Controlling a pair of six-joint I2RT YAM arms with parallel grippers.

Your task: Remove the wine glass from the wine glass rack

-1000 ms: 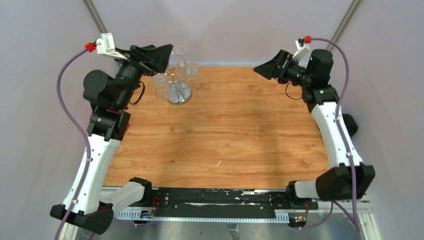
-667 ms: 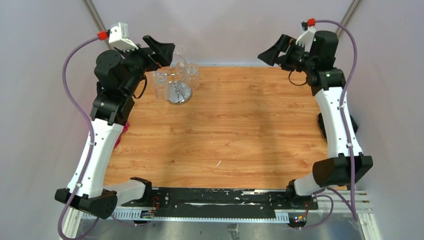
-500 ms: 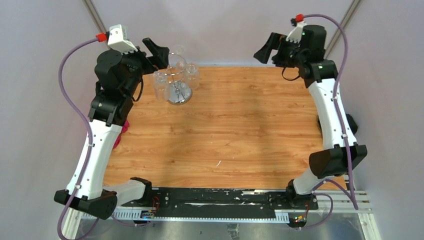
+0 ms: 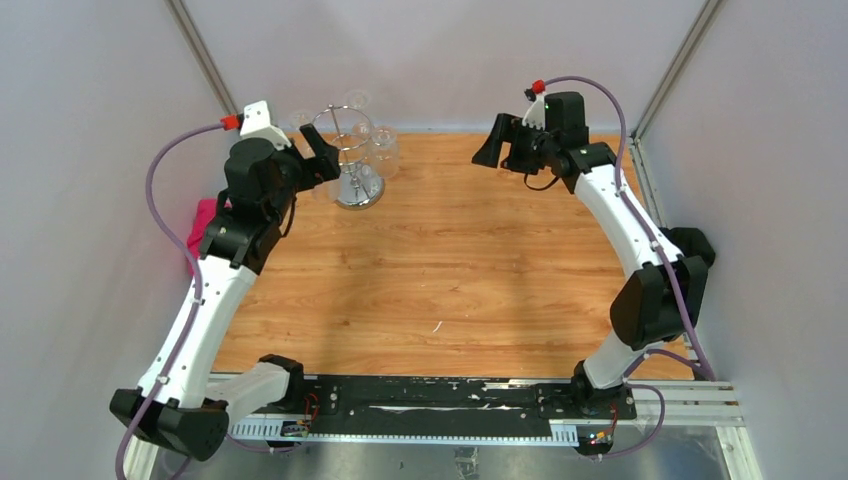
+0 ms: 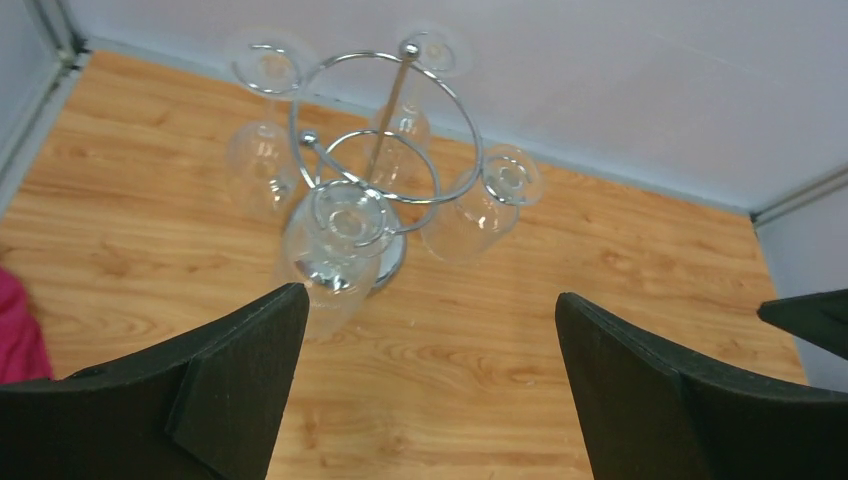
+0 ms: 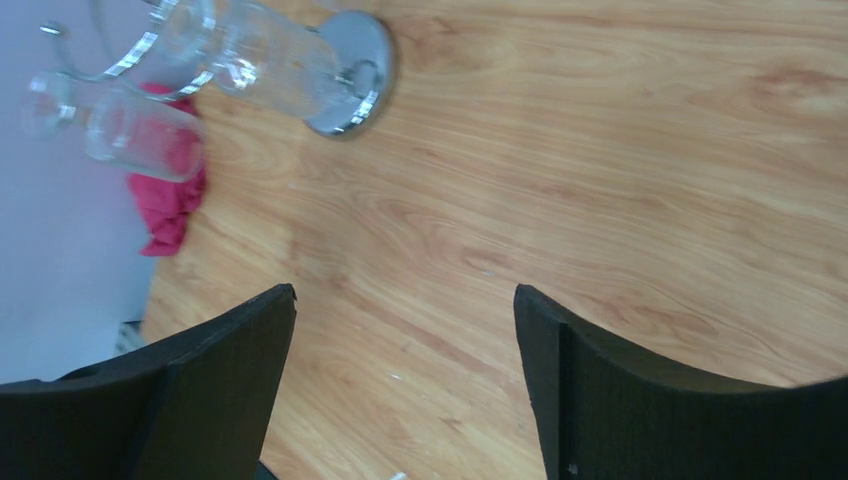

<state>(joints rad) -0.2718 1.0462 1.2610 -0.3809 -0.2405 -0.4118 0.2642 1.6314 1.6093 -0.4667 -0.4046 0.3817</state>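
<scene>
The wine glass rack (image 4: pixel 352 140) stands at the back left of the table, a chrome ring on a thin pole over a round mirrored base (image 5: pixel 393 266). Several clear wine glasses hang upside down from it. The nearest wine glass (image 5: pixel 337 248) hangs just ahead of my left gripper's left finger. My left gripper (image 5: pixel 428 296) is open and empty and hovers at the rack's near-left side (image 4: pixel 320 158). My right gripper (image 4: pixel 491 149) is open and empty, over the back middle of the table, well to the right of the rack (image 6: pixel 353 72).
A pink cloth (image 4: pixel 205 215) lies at the table's left edge, beside the left arm; it also shows in the right wrist view as a pink cloth (image 6: pixel 165 208). The back wall runs close behind the rack. Bare wooden tabletop (image 4: pixel 450 260) spreads between the arms.
The left gripper has come round from above the rack to its near-left side. The right arm has swung left, from the back right corner toward the back middle. The pink cloth now shows.
</scene>
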